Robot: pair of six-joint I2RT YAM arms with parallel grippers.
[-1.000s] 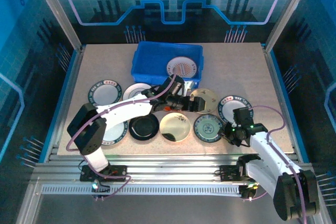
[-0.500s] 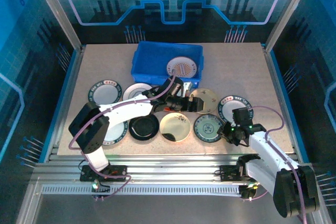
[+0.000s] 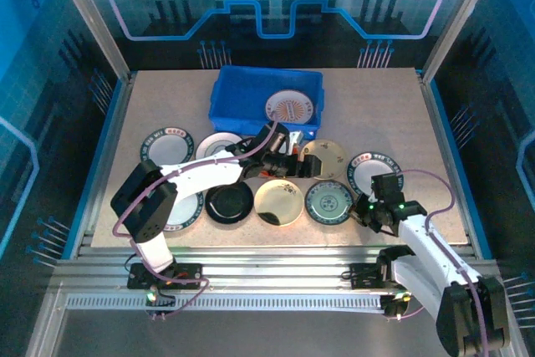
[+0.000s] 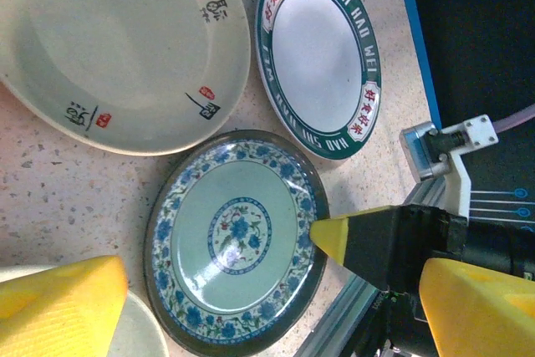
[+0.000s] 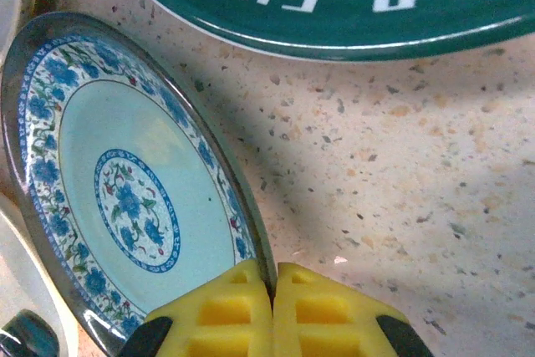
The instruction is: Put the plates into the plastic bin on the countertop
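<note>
Right tool [image 5: 273, 277] is pressing its pads together on the near-right rim of the teal-patterned plate [image 3: 329, 203]; reading as a pinch on the rim. Plate is lying flat and face up on the tabletop [image 3: 393, 106], just left of this tool. It is round, so no long axis. Right arm is sitting nearer. Left tool [image 3: 292, 165] is hanging wide open, gripping nothing. Blue bin [image 3: 238, 98] is lying far and left, long axis left-right, holding one patterned plate [image 3: 292, 108].

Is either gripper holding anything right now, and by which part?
The right gripper pinches the teal floral plate by its rim; the left gripper is open, holding nothing.
</note>
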